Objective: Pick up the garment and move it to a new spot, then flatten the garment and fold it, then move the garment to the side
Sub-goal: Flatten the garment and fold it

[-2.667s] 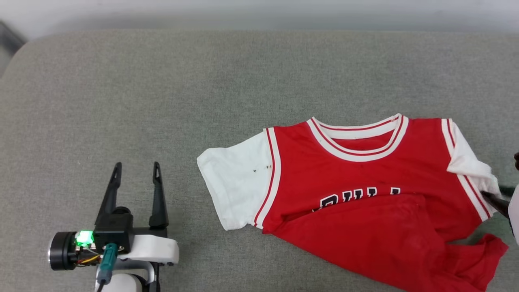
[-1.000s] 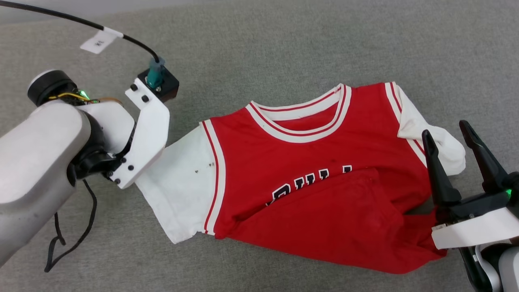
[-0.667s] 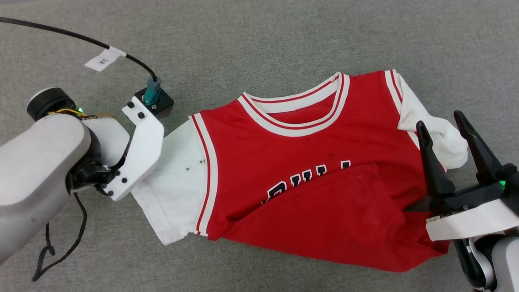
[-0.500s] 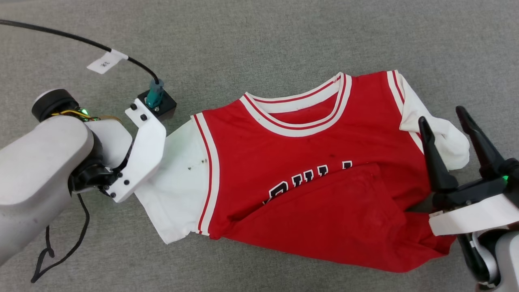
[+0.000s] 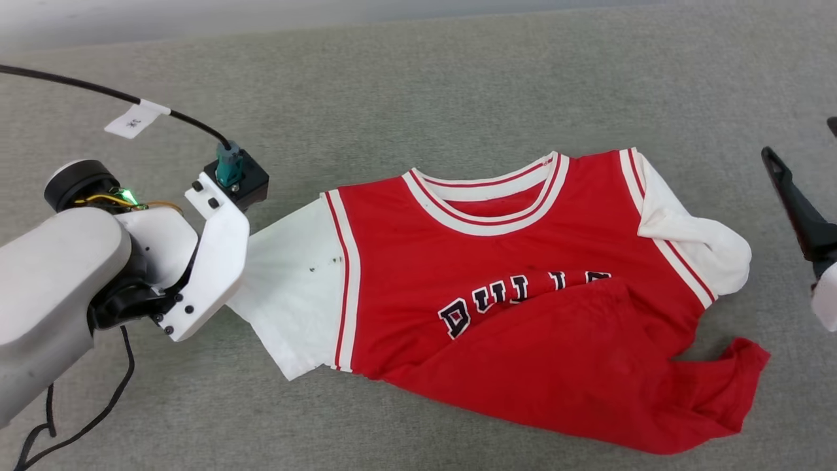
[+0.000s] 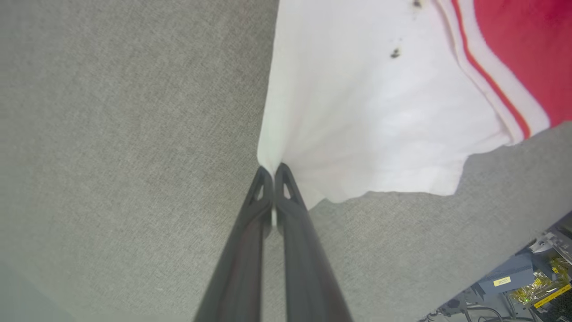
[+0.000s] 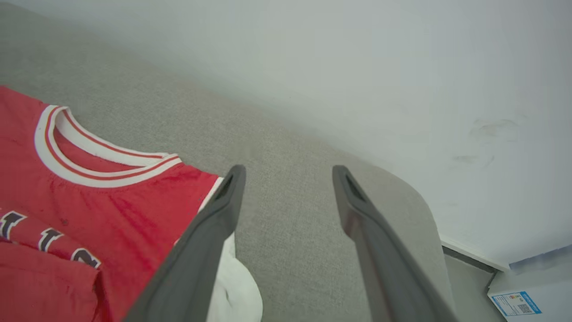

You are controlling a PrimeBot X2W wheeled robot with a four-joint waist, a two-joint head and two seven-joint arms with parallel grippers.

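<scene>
So the left gripper [image 6: 273, 172] was clamped tight on the outer edge of the white left sleeve [image 5: 294, 288] of the garment [image 5: 523, 314], which sprawled left-to-right across the grey pad [image 5: 458, 85] toward the right gripper [image 7: 289, 172], spread wide and empty-handed just beyond the other sleeve.

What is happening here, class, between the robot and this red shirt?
The robot's left pincer is shut on the edge of a white sleeve of the red shirt. Its right pincer is open beyond the shirt's other side, holding nothing. The shirt lies rumpled on the grey surface, hem folded up over the lettering.
</scene>
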